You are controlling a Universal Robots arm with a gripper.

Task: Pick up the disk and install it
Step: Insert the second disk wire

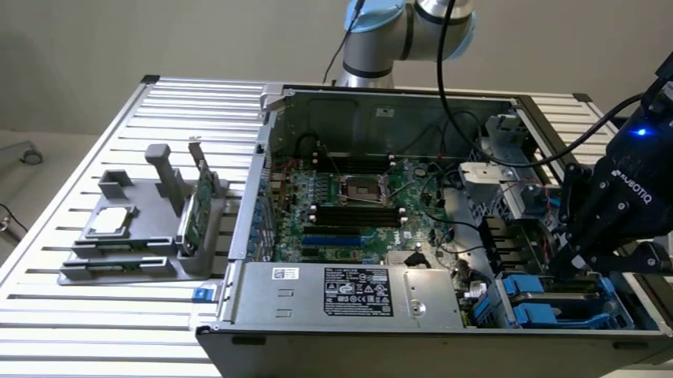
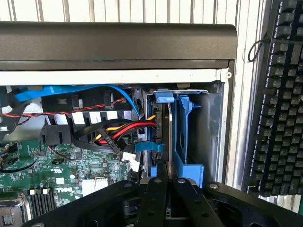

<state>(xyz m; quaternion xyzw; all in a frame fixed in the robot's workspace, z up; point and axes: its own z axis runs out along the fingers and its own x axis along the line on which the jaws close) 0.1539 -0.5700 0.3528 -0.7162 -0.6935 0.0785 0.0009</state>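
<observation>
We see the gripper (image 1: 585, 264) low inside the open computer case (image 1: 421, 102), at the corner on the exterior view's right. In the wrist view its black fingers (image 2: 158, 189) are pressed close, pinching the thin top edge of the disk (image 2: 166, 130). The disk stands on its edge in its blue carrier (image 2: 182, 142), down in the drive bay by the case wall. Red, yellow and black wires (image 2: 128, 130) run just beside it. A grey tray (image 1: 137, 236) with a green card (image 1: 198, 209) sits on the table (image 1: 63, 315), close beside the case
</observation>
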